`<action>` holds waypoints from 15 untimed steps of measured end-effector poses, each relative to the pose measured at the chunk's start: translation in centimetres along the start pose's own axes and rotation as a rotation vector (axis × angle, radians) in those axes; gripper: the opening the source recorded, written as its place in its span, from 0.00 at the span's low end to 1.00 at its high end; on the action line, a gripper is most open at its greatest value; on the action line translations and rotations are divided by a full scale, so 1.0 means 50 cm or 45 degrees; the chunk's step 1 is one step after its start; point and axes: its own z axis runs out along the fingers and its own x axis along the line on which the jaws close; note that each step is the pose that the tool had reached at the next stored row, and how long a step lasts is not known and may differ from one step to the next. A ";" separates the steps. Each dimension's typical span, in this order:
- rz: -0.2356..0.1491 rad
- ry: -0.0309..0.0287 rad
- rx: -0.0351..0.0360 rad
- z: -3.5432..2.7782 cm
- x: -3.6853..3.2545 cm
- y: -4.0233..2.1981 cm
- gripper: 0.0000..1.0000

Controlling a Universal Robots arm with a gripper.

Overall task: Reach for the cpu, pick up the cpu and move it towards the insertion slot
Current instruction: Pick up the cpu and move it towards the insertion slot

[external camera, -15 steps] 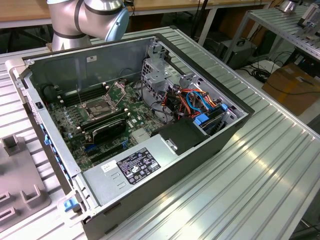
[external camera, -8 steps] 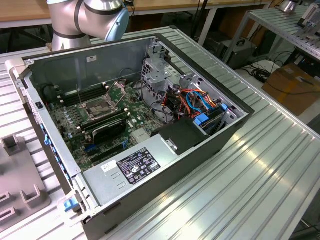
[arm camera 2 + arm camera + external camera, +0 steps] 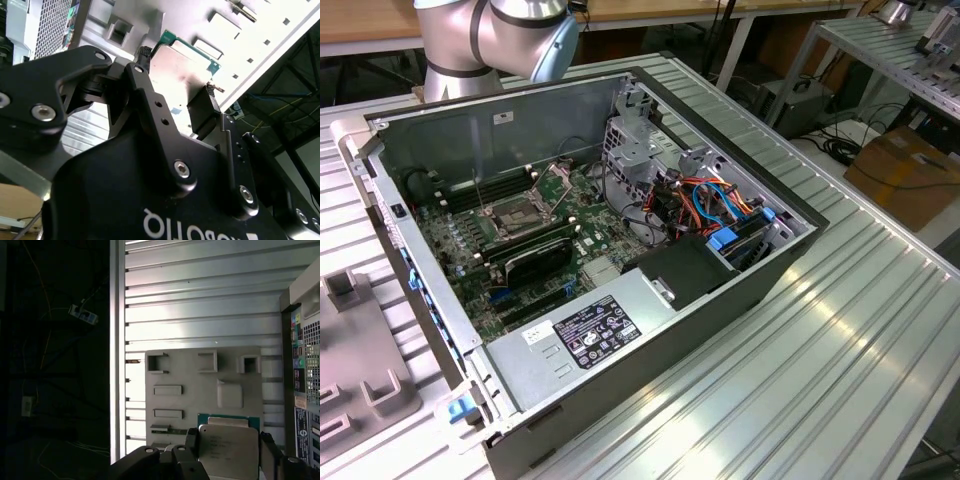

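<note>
We've got open air above the socket (image 3: 521, 212); its plate (image 3: 558, 180) stands tipped up beside it, and the drive cage (image 3: 630, 140) and cables (image 3: 705, 200) crowd the exterior view's right.

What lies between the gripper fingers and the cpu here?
Nothing: in both wrist views the gripper has its fingers against opposite edges of the cpu, with no gap or object between. The grey fixture plate lies behind it.
</note>
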 end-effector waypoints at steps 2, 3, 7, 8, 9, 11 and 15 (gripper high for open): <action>0.000 -0.0001 -0.0001 0.000 -0.009 0.000 0.55; 0.000 0.0000 0.0002 -0.002 -0.010 0.000 0.55; 0.000 -0.0001 0.0000 -0.004 -0.033 0.001 0.55; 0.000 0.0000 0.0002 -0.004 -0.040 0.001 0.55; 0.000 -0.0001 0.0001 -0.004 -0.050 0.001 0.55; 0.000 0.0000 0.0002 -0.004 -0.065 0.001 0.55; 0.000 0.0000 0.0001 -0.002 -0.105 0.002 0.55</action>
